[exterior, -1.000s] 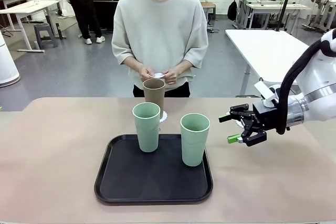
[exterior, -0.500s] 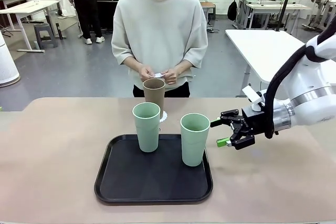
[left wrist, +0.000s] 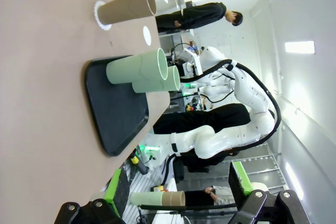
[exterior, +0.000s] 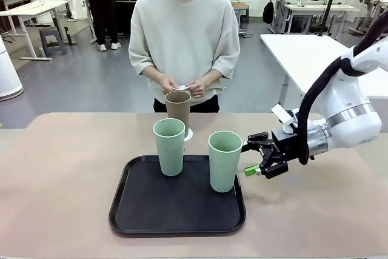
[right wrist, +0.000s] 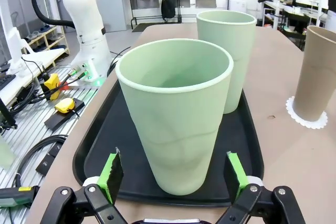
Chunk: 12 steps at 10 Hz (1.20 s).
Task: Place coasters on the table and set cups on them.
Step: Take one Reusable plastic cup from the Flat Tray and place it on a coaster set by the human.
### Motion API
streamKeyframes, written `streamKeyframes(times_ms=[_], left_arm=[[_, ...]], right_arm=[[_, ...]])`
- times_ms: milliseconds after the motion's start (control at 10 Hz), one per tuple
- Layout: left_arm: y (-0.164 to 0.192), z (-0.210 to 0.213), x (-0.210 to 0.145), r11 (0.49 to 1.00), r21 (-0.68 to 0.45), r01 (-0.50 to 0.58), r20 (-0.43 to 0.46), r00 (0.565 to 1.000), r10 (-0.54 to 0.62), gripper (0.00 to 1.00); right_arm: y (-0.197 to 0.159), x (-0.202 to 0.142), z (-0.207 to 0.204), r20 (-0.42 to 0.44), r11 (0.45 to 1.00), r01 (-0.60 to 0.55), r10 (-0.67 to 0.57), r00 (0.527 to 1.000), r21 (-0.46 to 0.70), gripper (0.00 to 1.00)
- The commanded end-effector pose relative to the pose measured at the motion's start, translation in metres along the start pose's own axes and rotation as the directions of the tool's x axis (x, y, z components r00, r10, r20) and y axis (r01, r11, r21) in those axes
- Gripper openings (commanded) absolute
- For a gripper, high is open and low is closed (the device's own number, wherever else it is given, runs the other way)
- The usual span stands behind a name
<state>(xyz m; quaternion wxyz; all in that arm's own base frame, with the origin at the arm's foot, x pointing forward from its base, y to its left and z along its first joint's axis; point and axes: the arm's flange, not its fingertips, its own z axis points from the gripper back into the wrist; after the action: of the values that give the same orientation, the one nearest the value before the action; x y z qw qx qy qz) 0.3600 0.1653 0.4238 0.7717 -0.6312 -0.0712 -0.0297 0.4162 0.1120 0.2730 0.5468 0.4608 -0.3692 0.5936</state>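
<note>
On the tabletop [exterior: 60, 174], a black tray [exterior: 139, 210] is set with two cups upright on it: right mint cup [exterior: 225, 161] and left mint cup [exterior: 169, 146]. Brown cup [exterior: 178, 108] is stood just beyond the tray on a coaster [exterior: 188, 134]. A second coaster [left wrist: 147, 35] is seen lying bare on the tabletop. A small white piece is held in the person's hands [exterior: 170, 83]. Right claw [exterior: 248, 158] is spread, fingers just short of the right mint cup, no contact seen. Left claw [left wrist: 178, 187] is spread, nothing gripped.
</note>
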Motion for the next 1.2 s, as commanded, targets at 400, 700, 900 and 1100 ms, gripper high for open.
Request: streamKeyframes(times_ms=[400, 700, 900, 1100], left_arm=[[-0.002, 0.002, 0.0, 1.0, 0.002, -0.003, 0.005, 1.0, 0.003, 1.0], [-0.002, 0.002, 0.0, 1.0, 0.002, -0.003, 0.005, 1.0, 0.003, 1.0], [-0.002, 0.002, 0.0, 1.0, 0.002, -0.003, 0.005, 1.0, 0.003, 1.0], [-0.002, 0.002, 0.0, 1.0, 0.002, -0.003, 0.005, 1.0, 0.003, 1.0]], right_arm=[[-0.012, -0.009, -0.011, 0.04, 1.0, -0.006, 0.005, 0.999, 0.022, 1.0], [-0.017, -0.011, -0.017, 0.056, 1.0, -0.009, 0.008, 0.998, 0.027, 1.0], [-0.019, -0.012, -0.023, 0.063, 0.999, -0.012, 0.009, 0.998, 0.04, 1.0], [-0.02, -0.011, -0.028, 0.066, 0.999, -0.019, 0.016, 0.998, 0.051, 1.0]])
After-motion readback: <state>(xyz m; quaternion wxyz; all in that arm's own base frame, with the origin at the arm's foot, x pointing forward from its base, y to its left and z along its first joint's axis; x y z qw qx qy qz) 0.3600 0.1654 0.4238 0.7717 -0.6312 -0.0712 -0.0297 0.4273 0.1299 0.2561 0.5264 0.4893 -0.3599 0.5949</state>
